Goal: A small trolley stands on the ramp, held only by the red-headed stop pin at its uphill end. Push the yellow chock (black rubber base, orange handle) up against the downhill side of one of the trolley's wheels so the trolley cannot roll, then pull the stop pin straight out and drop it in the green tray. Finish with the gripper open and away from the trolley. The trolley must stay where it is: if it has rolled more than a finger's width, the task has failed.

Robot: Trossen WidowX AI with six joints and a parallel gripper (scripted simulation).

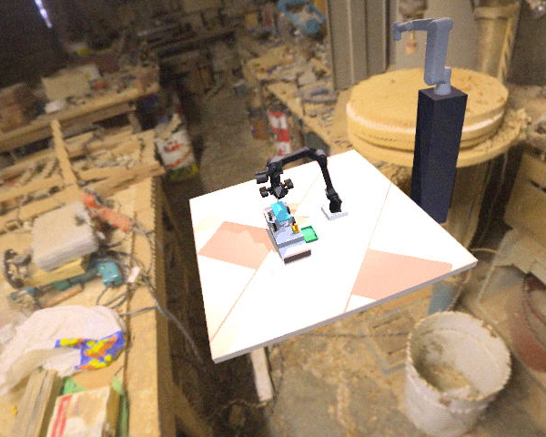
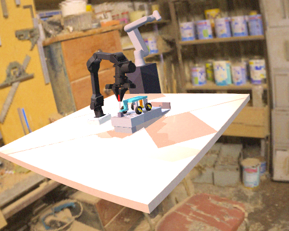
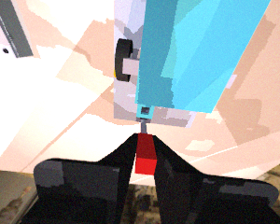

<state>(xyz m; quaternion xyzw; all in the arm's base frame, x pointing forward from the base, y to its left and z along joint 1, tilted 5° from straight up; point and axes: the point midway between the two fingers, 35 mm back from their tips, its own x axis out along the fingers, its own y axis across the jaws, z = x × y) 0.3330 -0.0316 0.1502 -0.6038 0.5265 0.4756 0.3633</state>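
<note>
My gripper (image 1: 278, 196) (image 2: 119, 99) (image 3: 144, 137) is shut on the red head of the stop pin (image 2: 119, 97) (image 3: 146, 161). The pin hangs upright above the uphill end of the ramp (image 1: 289, 245) (image 2: 139, 122) (image 3: 125, 108), its thin shaft showing below the fingers. A dark square hole shows in the tab at the trolley's end in the wrist view, and the shaft looks clear of it. The cyan trolley (image 1: 280, 211) (image 2: 137, 99) (image 3: 191, 56) stands on the ramp. The chock (image 1: 295, 228) (image 2: 141, 103) stands by a downhill wheel; contact cannot be told.
The green tray (image 1: 309, 240) lies beside the ramp, on the side of the arm's white base (image 1: 335, 214) (image 2: 98, 121). A low bar (image 1: 297, 256) (image 2: 161, 104) is at the ramp's downhill end. A grey arm on a dark pedestal (image 1: 435, 155) (image 2: 149, 78) stands beyond the table.
</note>
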